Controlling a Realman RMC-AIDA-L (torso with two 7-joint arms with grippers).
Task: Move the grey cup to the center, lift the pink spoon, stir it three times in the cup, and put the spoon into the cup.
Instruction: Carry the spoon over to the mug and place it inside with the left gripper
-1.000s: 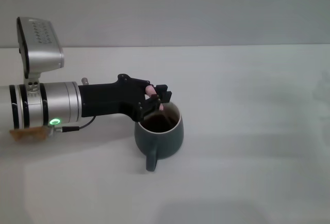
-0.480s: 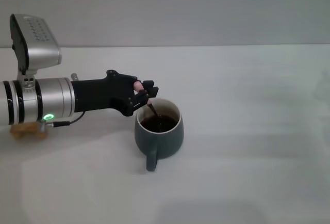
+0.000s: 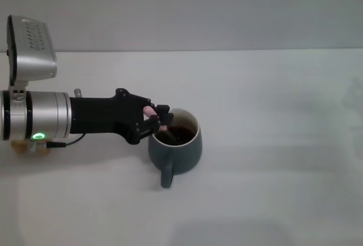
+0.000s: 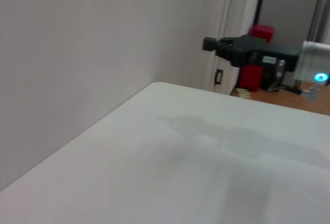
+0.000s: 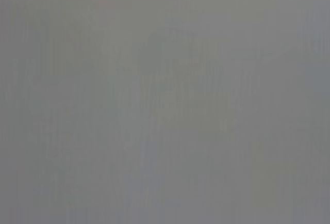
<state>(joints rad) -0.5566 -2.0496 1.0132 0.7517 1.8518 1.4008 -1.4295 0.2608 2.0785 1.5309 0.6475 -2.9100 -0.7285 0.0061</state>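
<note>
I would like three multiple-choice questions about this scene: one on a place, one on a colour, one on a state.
1. Where does the cup's handle point in the head view?
A. toward the camera
B. toward the far wall
C. toward the left gripper

2. What colour is the spoon's handle end in the gripper?
A. green
B. pink
C. black

3. What is the left gripper doing?
A. resting open on the table
B. gripping the cup's handle
C. holding the spoon in the cup

Answers:
1 A: the cup has its handle on the near side.
2 B: the spoon shows pink.
3 C: the left gripper is shut on the spoon at the rim, its lower end in the dark liquid.
</note>
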